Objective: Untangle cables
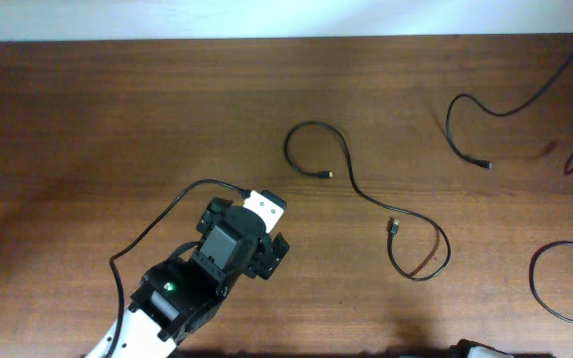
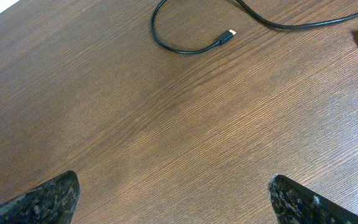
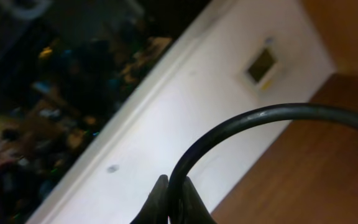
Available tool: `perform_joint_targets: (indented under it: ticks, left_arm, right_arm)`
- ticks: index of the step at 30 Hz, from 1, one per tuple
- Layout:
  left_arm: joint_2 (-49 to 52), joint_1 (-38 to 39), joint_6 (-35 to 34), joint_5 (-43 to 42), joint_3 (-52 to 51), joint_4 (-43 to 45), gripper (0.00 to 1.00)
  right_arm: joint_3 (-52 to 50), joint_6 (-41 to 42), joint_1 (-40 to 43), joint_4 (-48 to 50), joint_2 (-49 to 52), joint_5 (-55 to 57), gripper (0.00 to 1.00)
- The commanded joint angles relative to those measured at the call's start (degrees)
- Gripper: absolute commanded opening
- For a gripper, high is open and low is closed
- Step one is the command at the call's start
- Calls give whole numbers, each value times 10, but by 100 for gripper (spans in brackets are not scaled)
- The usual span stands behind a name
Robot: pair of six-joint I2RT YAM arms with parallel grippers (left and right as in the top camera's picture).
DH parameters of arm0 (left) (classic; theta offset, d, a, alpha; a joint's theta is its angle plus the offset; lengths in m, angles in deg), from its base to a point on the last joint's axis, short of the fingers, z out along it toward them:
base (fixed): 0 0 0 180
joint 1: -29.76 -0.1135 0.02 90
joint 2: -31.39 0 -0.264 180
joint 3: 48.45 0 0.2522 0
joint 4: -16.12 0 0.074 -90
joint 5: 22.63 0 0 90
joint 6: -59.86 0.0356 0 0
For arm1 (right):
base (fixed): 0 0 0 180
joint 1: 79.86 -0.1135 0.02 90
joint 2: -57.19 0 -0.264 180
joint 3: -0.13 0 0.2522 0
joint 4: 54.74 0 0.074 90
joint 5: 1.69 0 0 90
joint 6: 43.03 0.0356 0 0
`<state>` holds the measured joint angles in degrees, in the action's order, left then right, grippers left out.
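At table (image 1: 117, 99) centre, 1 o'clock of the wide-open left gripper (image 2: 173, 186): centre cable (image 2: 185, 52), slack and looped, metal plug (image 2: 230, 33) lying free. Probably light, limp and smooth-skinned, so best pinched just behind the plug, then dragged flat. Right gripper (image 3: 173, 194) clamped shut on a second cable (image 3: 260, 115), arching toward 2 o'clock.

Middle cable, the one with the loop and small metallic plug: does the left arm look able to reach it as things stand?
Probably yes. The left gripper is open and faces the cable across bare table, with nothing between them.
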<state>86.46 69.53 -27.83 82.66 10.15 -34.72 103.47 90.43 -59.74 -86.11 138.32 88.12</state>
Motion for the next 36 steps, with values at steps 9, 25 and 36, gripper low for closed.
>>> perform_joint_targets:
  ticks: [9,25,36]
  left_arm:
    - [-4,-2,-2,6,2,1,99]
    - [-4,-2,-2,6,2,1,99]
    - [-4,-2,-2,6,2,1,99]
  right_arm:
    - [9,-157,59,21,130,5,4]
    - [8,-195,58,-72,235,-42,22]
    - [8,-195,58,-96,235,-92,99]
